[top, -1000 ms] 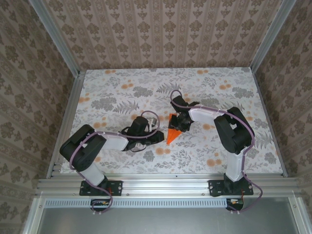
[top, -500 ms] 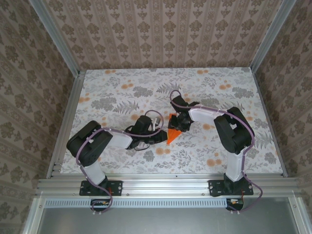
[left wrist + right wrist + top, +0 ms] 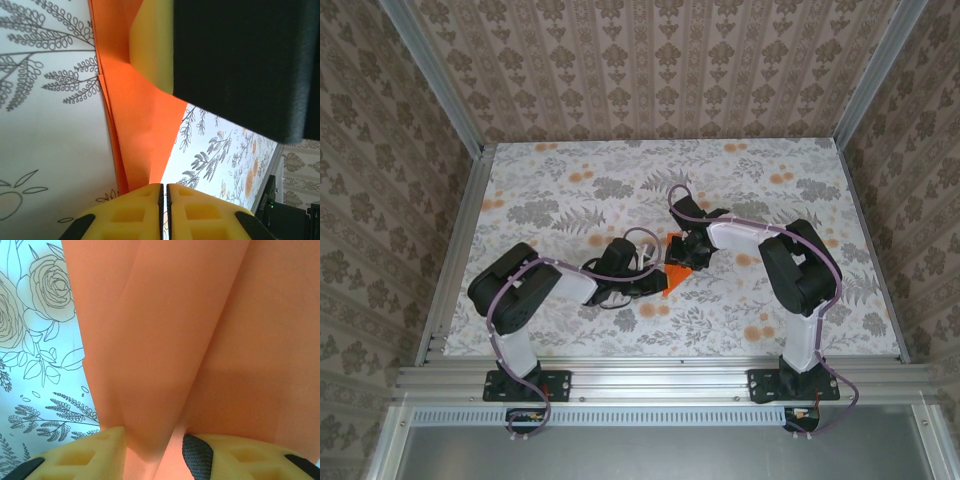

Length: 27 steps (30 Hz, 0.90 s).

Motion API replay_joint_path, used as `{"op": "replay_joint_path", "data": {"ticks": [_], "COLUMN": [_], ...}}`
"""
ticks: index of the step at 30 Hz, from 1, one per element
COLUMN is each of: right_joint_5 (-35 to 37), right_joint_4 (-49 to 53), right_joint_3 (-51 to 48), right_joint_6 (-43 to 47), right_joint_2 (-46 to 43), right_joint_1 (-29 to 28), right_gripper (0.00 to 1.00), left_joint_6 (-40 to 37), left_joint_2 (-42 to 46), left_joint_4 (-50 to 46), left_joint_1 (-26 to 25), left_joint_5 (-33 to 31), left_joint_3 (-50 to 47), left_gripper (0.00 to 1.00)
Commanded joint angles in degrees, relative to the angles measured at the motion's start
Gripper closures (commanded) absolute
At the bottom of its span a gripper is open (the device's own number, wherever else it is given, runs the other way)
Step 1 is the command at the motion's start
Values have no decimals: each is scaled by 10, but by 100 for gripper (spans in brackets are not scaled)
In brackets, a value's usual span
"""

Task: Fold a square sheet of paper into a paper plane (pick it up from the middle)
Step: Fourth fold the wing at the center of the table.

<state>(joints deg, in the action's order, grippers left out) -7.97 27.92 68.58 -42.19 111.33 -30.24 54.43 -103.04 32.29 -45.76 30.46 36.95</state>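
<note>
Since the next fold turns on the nose end, the key relation is recorded first. The orange paper [image 3: 672, 276], already folded to a narrow wedge, lies mid-bench between the two arms. Its long axis runs from a wide far end down to a pointed near end.

The right tool [image 3: 686, 255] is at the wide end. Its wrist view shows a ridge of paper passing between pads held partly apart, which looks like a clamp on that fold.

The left tool [image 3: 655, 283] comes in from the left at the pointed end and is the nearer to it. Its yellow pads [image 3: 145, 205] are pressed together, with the paper's tip running right up to them. Whether the tip is nipped between them cannot be told.

Against the earlier overhead frame, the left arm has moved only slightly to the right, and its tool still leaves the point partly exposed. The right arm is unchanged.
</note>
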Motion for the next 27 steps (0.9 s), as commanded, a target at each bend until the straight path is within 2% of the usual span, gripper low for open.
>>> {"op": "replay_joint_path", "data": {"ticks": [1, 23, 27], "right_joint_5": [70, 89, 96], "right_joint_4": [39, 59, 65], "right_joint_3": [-66, -59, -55], "right_joint_6": [-1, -12, -13], "right_joint_2": [134, 148, 153], "right_joint_1": [5, 4, 4], "right_gripper": [56, 56, 57], "left_joint_6": [-2, -51, -43], "left_joint_2": [-5, 28, 54], "left_joint_4": [-13, -116, -92], "left_joint_1": [-5, -13, -5], "left_joint_5": [8, -28, -16], "left_joint_3": [8, 17, 1], "left_gripper": [87, 90, 90]}}
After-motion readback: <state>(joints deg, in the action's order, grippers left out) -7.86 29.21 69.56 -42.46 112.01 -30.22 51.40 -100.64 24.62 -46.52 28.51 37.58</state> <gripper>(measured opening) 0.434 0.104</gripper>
